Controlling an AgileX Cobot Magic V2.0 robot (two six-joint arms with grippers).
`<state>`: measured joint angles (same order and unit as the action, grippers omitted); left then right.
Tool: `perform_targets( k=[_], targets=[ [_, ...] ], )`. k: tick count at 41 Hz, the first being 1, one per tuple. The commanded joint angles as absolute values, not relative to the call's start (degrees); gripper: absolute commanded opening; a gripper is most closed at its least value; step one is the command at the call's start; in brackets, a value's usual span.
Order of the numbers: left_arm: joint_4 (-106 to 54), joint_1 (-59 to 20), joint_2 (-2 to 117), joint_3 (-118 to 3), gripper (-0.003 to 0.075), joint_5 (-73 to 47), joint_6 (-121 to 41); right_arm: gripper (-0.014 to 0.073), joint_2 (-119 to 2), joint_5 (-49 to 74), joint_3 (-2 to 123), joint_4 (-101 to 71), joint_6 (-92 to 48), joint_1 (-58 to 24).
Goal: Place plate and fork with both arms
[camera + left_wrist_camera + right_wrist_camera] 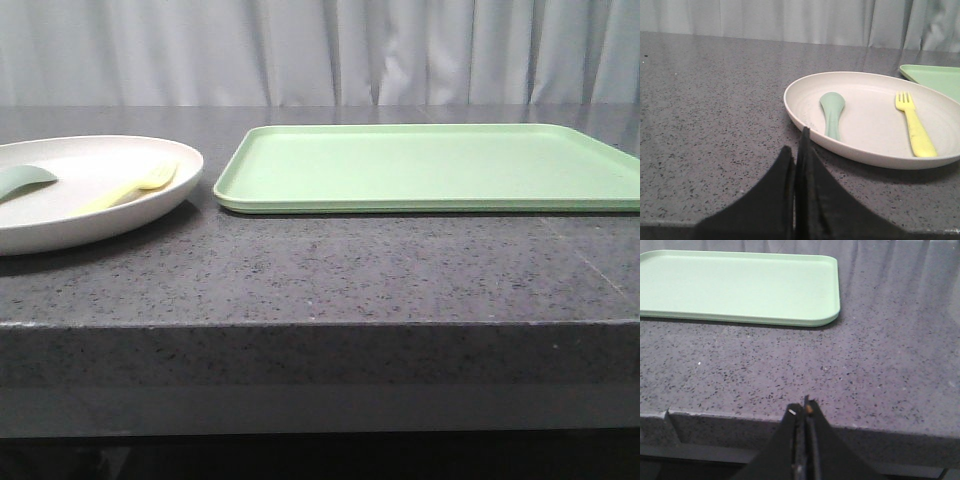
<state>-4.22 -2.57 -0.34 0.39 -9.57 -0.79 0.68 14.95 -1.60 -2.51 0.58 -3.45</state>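
The cream plate (150,205) (880,155) rests on the dark speckled counter at the left. On it lies the pale-yellow fork (130,187) (914,127), beside a grey-green spoon (22,179) (832,112). My left gripper (796,142) is shut and empty, low over the counter, its tips close to the plate's near rim. My right gripper (804,410) is shut and empty too, hanging at the counter's front edge, well short of the tray. Neither gripper shows in the front view.
A flat light-green tray (430,165) (740,287) lies right of the plate, a narrow gap between them. The counter's front edge (320,325) runs across the front view. Grey curtains hang behind.
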Motion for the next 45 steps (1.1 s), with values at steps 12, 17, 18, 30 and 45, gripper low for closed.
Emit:
perform_targets(
  k=[12,17,18,30,45],
  targets=[
    [-6.2,-2.4,-1.4,0.5,-0.0018,3.2,-0.6,-0.0067,1.6,6.8,-1.3,-2.0,0.0,-3.5],
    [-6.3,-2.4,-1.4,0.5,-0.0018,10.8,-0.6,-0.0067,1.6,5.0,0.5,-2.0,0.0,-3.5],
    [-6.3,-2.4,-1.4,0.4,-0.0018,11.8,-0.6,-0.0067,1.6,5.0,1.0,-2.0,0.0,-3.5],
    [-6.3,-2.4,2.9,-9.9,-0.0018,9.6,-0.6,-0.0067,-1.0,10.7,15.6,-2.0,0.0,-3.5],
    [-3.9,-2.4,28.2,-32.8,-0.0018,-5.8,-0.6,-0.0065,-23.2,17.0,36.4,-8.6,1.3,-3.5]
  ],
)
